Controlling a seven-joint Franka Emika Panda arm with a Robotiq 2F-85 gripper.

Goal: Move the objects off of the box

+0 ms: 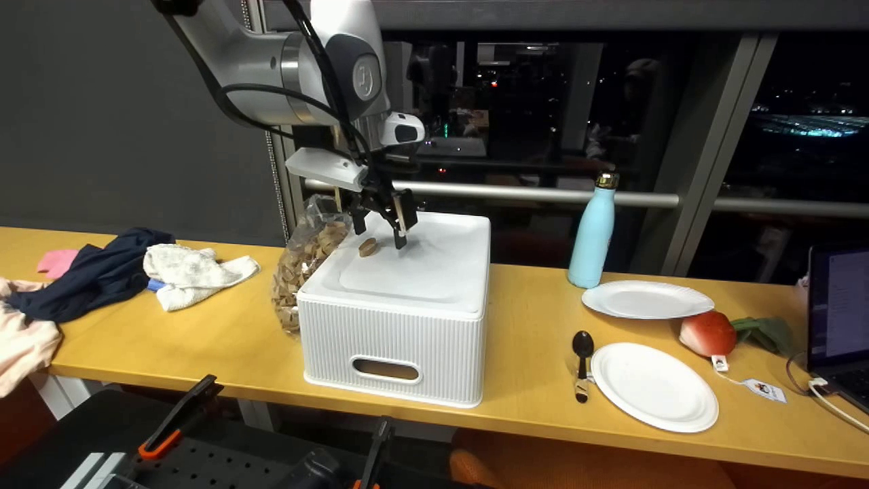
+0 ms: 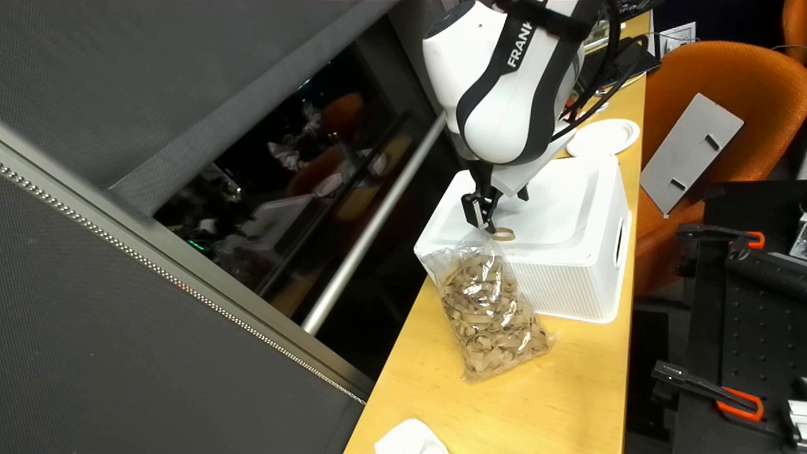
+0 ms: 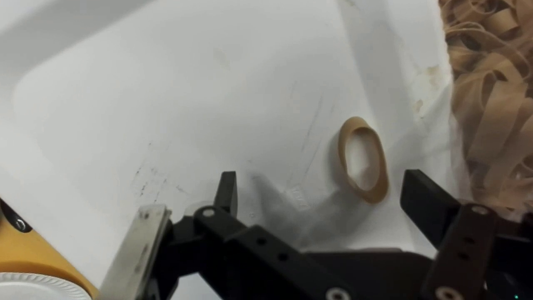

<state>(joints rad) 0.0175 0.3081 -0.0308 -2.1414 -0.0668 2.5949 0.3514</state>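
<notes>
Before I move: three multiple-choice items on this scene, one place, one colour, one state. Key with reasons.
1. Where is the loose tan ring?
A on a plate; B on the white box; C under the spoon

2. What colour is the bottle?
A red; B black; C light blue

3. How does the gripper stand?
A open; B shut on the ring; C shut on nothing

1 B: the wrist view shows it atop the box.
2 C: its body is light blue in an exterior view.
3 A: jaws wide apart in the wrist view.
</notes>
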